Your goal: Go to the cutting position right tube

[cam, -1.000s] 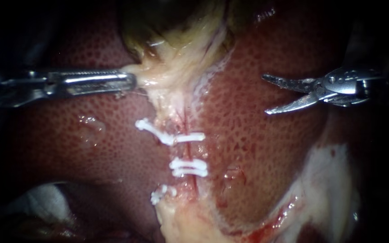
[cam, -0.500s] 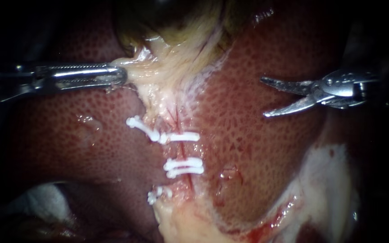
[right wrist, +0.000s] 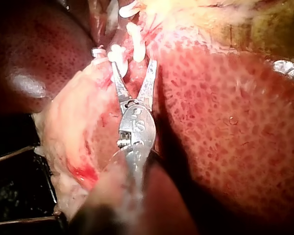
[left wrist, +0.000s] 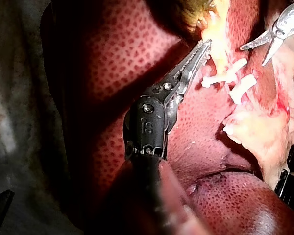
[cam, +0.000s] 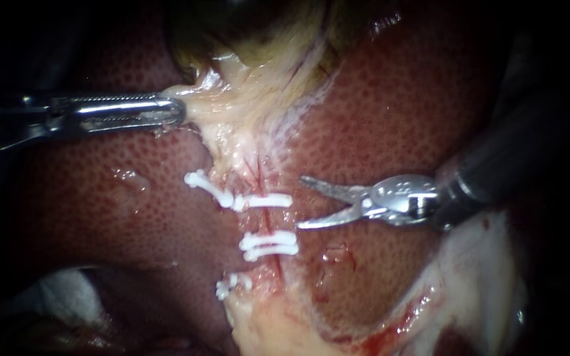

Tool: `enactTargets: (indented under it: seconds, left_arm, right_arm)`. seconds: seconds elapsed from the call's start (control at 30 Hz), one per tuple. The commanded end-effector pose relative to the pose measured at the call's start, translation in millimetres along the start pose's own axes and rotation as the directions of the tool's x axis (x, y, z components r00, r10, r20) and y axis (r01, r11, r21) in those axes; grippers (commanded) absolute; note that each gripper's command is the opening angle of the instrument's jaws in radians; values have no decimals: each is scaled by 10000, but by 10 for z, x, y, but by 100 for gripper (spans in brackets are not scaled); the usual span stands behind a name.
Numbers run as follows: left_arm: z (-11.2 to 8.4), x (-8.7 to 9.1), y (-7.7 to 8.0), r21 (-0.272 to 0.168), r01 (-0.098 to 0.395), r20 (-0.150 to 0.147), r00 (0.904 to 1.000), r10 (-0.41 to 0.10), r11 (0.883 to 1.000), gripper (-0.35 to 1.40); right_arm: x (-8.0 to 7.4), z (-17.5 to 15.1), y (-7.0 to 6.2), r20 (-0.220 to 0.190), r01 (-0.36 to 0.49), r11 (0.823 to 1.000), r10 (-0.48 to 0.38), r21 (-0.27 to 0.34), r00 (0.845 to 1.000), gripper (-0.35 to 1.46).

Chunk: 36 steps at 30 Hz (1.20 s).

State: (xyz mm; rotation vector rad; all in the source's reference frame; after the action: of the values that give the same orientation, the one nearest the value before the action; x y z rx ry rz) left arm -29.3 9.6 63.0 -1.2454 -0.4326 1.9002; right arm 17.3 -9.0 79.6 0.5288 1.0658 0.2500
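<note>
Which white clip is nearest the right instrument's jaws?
The middle clips: their ends sit just by the tip of the right instrument's lower jaw. The uppermost clip and lowest clip lie farther off.

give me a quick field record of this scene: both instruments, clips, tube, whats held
left instrument: shut on pale tissue below the gallbladder
right instrument: open, holding nothing, tips close beside the tube
tube: bare stretch between upper and middle clips, level with the right instrument's gap
upper clip: white, across the tube
middle clip: white, across the tube
lower clip: white, near the pale stump
liver: lies under all of it
cut: not yet made
</note>
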Motion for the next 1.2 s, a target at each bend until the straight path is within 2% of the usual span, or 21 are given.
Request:
enactTargets:
  seconds: [0.03, 0.13, 0.27, 0.53, 0.9, 1.2]
  left_arm:
    - [0, 0, 0, -8, -2, 3, 10000, 2, 10000, -35]
    - [-1, 0, 1, -6, -1, 3, 10000, 1, 10000, -35]
    - [-1, 1, 1, -4, 2, 3, 10000, -2, 10000, -35]
    - [-1, 1, 1, -3, 3, 3, 10000, -3, 10000, -35]
    - [0, 1, 1, -1, 4, 2, 10000, -4, 10000, -35]
    - [5, 0, -2, 14, 2, -3, 10000, -2, 10000, -35]
  right_arm:
    - [-4, 6, -1, 53, -49, 9999, 48, 93, 10000, 143]
    - [-12, 23, -3, 158, -93, 9996, 89, 257, 9998, 143]
    - [-15, 35, -3, 173, -162, 9989, 155, 435, 9997, 143]
    - [-10, 45, -6, 135, -299, 9964, 290, 790, 9995, 143]
    - [2, 57, -18, 134, -542, 9852, 527, 1624, 9985, 140]
    - [8, 70, -13, 182, -713, 9726, 690, 2211, 9974, 131]
